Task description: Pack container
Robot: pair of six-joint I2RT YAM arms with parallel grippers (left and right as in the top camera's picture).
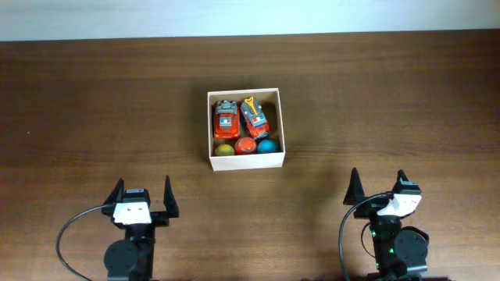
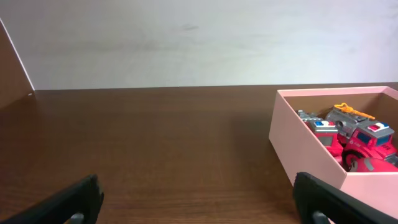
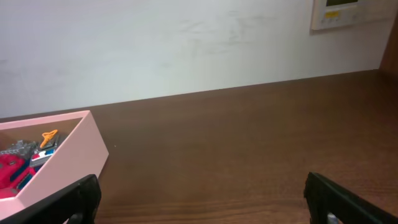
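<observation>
Both of my grippers sit at the near edge with jaws spread wide and nothing in them, the left gripper [image 1: 142,187] on one side and the right gripper [image 1: 377,181] on the other, each ending in matte black tapered fingers. Ahead of them runs the table [image 1: 94,117], dark brown wood grain, smooth with a dull sheen, and I spot nothing loose on it. Further out, centred between my arms and well apart from both, stands the container [image 1: 246,161], a small square box of thin pale pink card with straight crisp walls. Along its nearer wall three small glossy spheres line up: a yellowish ball [image 1: 224,149], a red ball [image 1: 245,146] and a blue ball [image 1: 267,145]. Behind them lie a red toy truck [image 1: 226,119] and a second truck [image 1: 254,117], side by side, hard plastic with grey parts, the second carrying a yellow-orange piece on top. Everything I can see is already inside, so I judge the packing done or nearly so. No lid shows, so I cannot tell if closing remains. Beyond it all, a plain pale wall [image 2: 186,37].
</observation>
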